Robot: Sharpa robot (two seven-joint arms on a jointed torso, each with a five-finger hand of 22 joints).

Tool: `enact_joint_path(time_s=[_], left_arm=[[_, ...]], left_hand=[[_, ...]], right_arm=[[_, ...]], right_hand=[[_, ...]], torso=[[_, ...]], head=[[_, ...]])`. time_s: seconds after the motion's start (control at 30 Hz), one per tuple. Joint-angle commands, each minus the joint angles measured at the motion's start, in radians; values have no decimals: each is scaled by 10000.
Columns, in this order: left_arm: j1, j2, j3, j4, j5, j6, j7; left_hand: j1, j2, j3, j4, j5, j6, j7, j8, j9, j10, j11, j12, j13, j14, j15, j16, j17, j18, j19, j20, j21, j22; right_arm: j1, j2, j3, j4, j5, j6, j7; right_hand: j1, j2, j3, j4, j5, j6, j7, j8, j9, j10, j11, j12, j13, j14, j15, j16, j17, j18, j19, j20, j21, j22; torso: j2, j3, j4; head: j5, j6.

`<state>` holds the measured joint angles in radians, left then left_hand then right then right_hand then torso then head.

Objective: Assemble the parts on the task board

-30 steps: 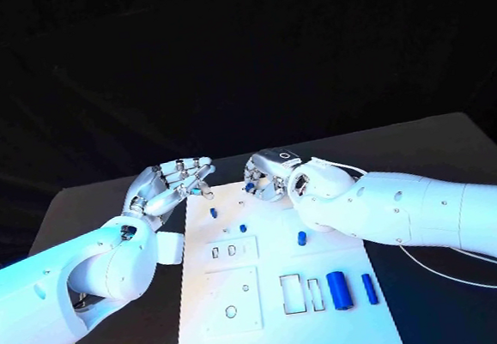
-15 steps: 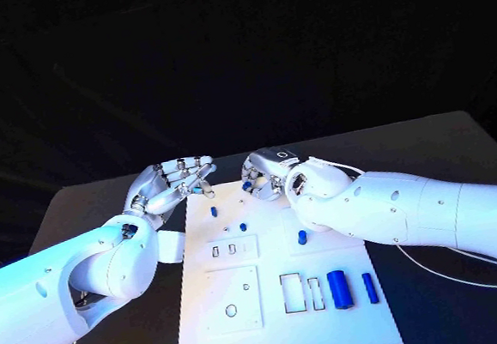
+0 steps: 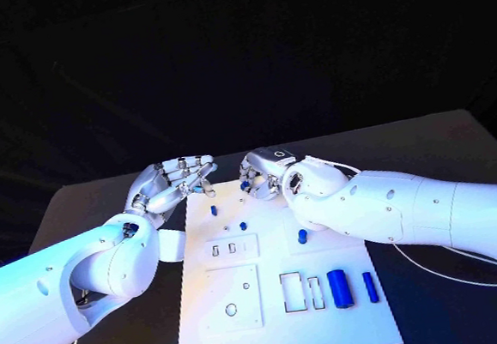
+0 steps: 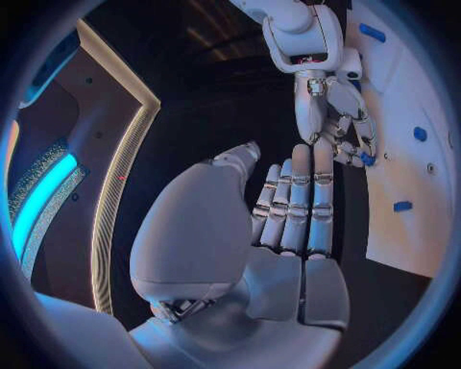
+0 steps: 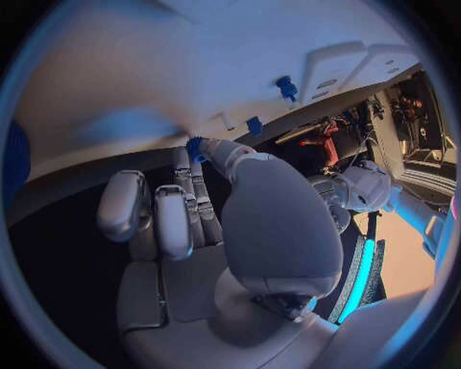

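- At the far end of the task board [image 3: 283, 323], near its twelve-o'clock edge, your right hand [image 3: 268, 172] pinched a small blue part [image 3: 247, 185] at its fingertips; the right wrist view showed that part [image 5: 195, 145] clamped between thumb and a finger, just off the board's edge.
- Over the last second that hand crept slightly toward nine o'clock and away from you, with the part carried along; the shift was small.
- Your left hand [image 3: 176, 183] stayed where it was at the board's eleven-o'clock corner, fingers straight and close together, with nothing between them in the left wrist view [image 4: 288, 223].
- On the board nothing moved: two small blue pegs [image 3: 214, 211] [image 3: 242, 226] stood along the middle, a short blue piece [image 3: 303, 236] lay at about three o'clock of them, and a fat blue cylinder [image 3: 338, 289] and a slim blue bar [image 3: 370, 287] lay at the near end beside the open slot [image 3: 293, 293].
- You were, by my reading, mid-carry: the part was lifted but not yet seated, and most pieces remained loose.
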<state>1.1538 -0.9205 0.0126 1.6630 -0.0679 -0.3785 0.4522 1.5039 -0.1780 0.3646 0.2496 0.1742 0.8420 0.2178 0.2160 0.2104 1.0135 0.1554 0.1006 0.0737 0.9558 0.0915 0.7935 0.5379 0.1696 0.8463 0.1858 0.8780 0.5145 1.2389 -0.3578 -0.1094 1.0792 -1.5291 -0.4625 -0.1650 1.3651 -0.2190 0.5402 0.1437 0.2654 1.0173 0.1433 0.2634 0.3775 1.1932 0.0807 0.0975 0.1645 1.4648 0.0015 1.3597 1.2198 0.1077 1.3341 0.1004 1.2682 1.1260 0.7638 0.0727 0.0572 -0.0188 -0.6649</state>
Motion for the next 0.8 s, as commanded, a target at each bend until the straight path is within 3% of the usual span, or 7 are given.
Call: enact_joint_path(time_s=[0.03,0.37,0.57,0.7,0.8], left_arm=[[17,20,9,9,30,184,44],[17,36,9,-4,30,199,30],[17,39,9,-19,30,211,23],[17,34,9,-35,30,221,20],[17,1,9,-79,31,250,24]], left_hand=[[70,-14,55,2,-61,-53,-28,42,9,34,32,-60,11,-37,-3,55,15,122,-42,12,65,10],[70,-14,55,2,-61,-53,-28,42,9,34,32,-60,11,-37,-3,55,15,122,-42,12,65,10],[70,-14,55,2,-61,-53,-28,42,9,34,32,-60,11,-37,-3,55,15,122,-42,12,65,10],[70,-14,55,2,-61,-53,-28,42,9,34,32,-60,11,-37,-3,55,15,122,-42,12,65,10],[70,-14,55,2,-61,-53,-28,42,9,34,32,-60,11,-37,-3,55,15,122,-42,12,65,10]], right_arm=[[-24,43,-17,-61,-11,409,-75],[9,111,-18,-189,18,557,-155],[15,72,-18,-132,28,426,-138],[17,-176,-12,222,33,208,-126],[46,-654,60,890,78,3,-140]], right_hand=[[-160,-19,6,51,55,-115,20,-93,10,-97,24,-73,-19,404,5,47,-27,-155,-34,40,-48,-16],[-379,-238,-31,202,53,-600,138,-347,41,-521,161,-274,-83,332,122,-16,-227,-97,-225,150,-256,-240],[-472,-399,-295,310,39,-1148,199,-697,-2,-1016,227,-242,-150,190,186,-265,-665,27,-597,221,-736,-792],[-449,-426,-494,350,39,-1270,207,-801,-9,-1216,236,-178,-166,144,191,-365,-851,72,-724,234,-928,-998],[-420,-429,-548,350,43,-1269,218,-812,-5,-1224,241,-135,-161,125,195,-404,-917,87,-766,237,-993,-1070]], torso=[[5,-1,2],[9,-1,-13],[7,11,-25],[-2,13,-35],[-19,26,-74]], head=[[11,-3],[70,0],[70,6],[62,12],[89,29]])
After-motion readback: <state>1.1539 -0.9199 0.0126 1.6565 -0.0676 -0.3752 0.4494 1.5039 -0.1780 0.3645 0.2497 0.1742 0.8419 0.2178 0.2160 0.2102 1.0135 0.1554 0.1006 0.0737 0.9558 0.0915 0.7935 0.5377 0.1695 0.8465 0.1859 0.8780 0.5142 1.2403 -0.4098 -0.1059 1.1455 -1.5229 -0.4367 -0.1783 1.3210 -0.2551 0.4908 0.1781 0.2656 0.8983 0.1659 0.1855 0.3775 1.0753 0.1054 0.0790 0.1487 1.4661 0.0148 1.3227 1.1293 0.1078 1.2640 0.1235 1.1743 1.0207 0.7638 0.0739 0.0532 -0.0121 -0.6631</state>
